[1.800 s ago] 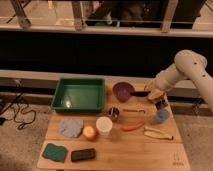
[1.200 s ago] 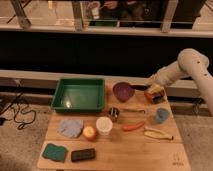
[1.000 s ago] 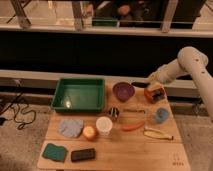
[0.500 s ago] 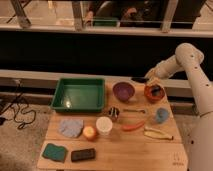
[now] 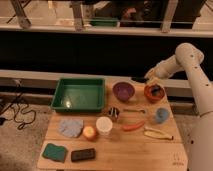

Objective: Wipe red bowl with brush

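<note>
The red bowl point(image 5: 153, 94) stands at the back right of the wooden table point(image 5: 120, 150), right of the purple bowl point(image 5: 123, 91); its inside looks dark. My gripper point(image 5: 148, 78) hangs just above the red bowl's far left rim, reaching in from the right. It is shut on the brush point(image 5: 138, 79), a slim black stick that pokes out level to the left, above the gap between the two bowls. The brush is clear of the red bowl.
A green tray point(image 5: 78, 94) sits back left. In front of the bowls lie a wiry utensil point(image 5: 134, 110), a carrot point(image 5: 133, 126), a blue cup point(image 5: 161, 115), a banana point(image 5: 157, 133), a white cup point(image 5: 104, 125), a cloth point(image 5: 71, 127) and a sponge point(image 5: 54, 152).
My gripper has moved back and slightly left with the brush, staying at the same height.
</note>
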Action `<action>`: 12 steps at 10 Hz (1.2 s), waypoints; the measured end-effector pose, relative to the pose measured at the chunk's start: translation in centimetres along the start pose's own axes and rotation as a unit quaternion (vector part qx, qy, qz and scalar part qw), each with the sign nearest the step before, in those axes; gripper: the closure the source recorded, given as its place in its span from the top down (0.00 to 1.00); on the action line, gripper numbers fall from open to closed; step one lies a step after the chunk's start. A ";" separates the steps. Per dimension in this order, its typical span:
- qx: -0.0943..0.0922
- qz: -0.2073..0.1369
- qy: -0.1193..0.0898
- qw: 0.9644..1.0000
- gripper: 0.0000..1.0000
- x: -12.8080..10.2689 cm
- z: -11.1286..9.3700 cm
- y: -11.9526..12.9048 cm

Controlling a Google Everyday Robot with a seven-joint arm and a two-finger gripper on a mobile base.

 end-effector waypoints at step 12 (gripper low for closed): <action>0.016 -0.006 -0.011 1.000 0.00 0.5 2.2 -2.6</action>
